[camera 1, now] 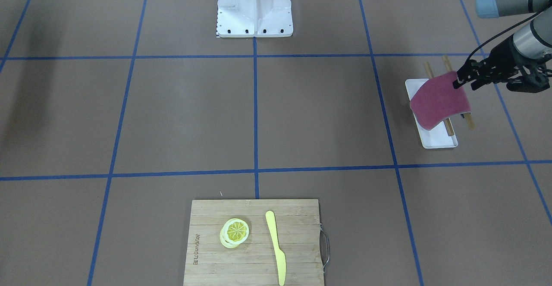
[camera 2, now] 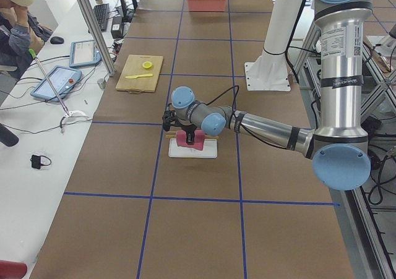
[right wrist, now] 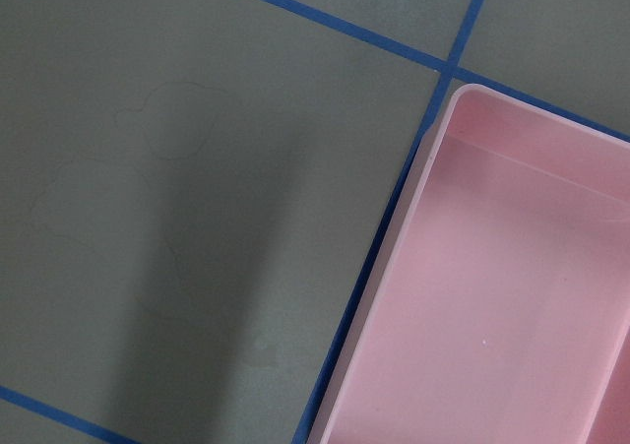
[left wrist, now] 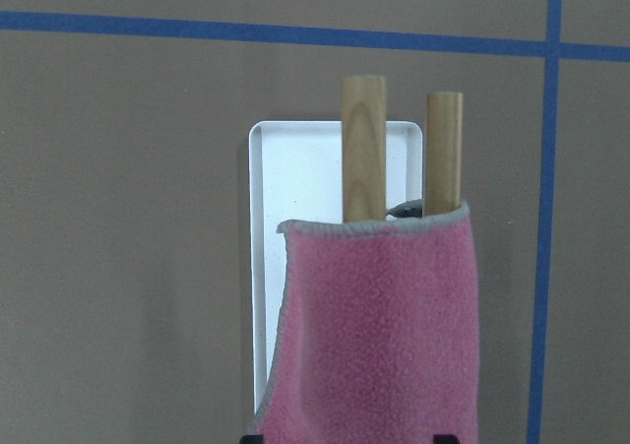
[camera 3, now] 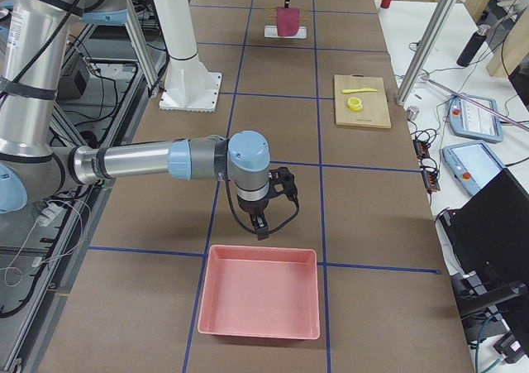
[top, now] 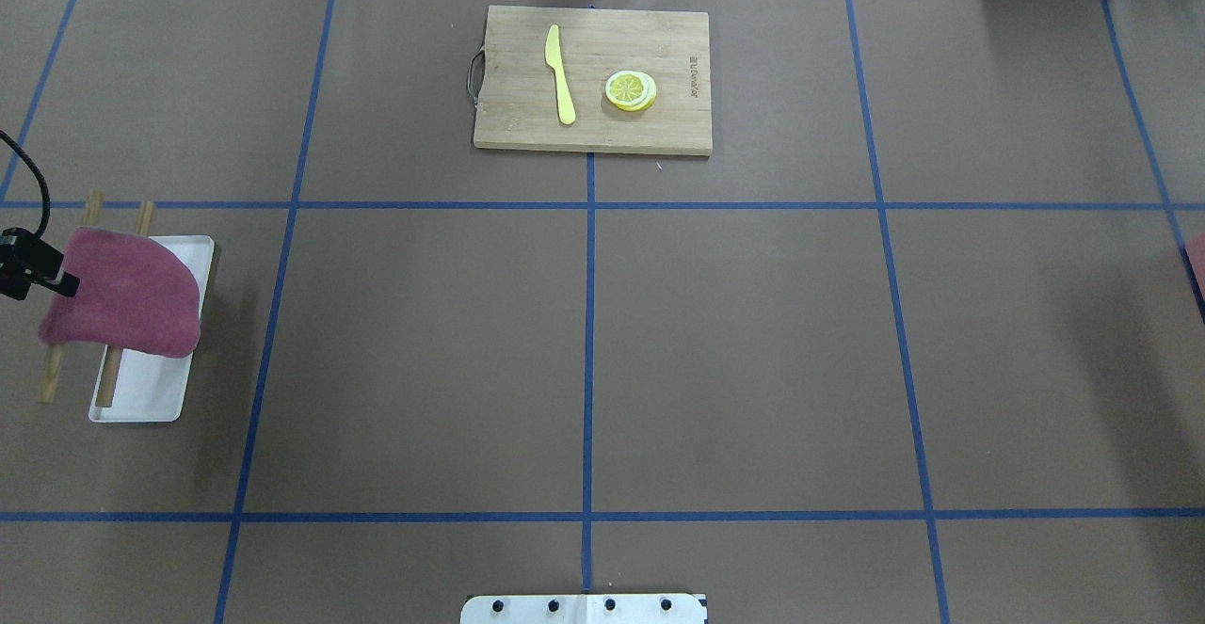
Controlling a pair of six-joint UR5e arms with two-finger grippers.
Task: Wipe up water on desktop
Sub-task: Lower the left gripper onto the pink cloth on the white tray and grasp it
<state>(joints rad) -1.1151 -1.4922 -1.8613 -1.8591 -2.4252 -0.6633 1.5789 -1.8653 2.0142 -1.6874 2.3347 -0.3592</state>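
The brown desktop point(top: 734, 342), gridded with blue tape, lies beneath both arms in every view. Only the right wrist view shows faint curved outlines point(right wrist: 172, 124) on it, beside a pink bin point(right wrist: 512, 296). Over a white tray point(camera 1: 440, 140), the left gripper point(camera 1: 459, 81) is part open at a hanging pink cloth point(camera 1: 437, 102). The right gripper point(camera 3: 261, 222) hangs near the bin; its fingers are spread.
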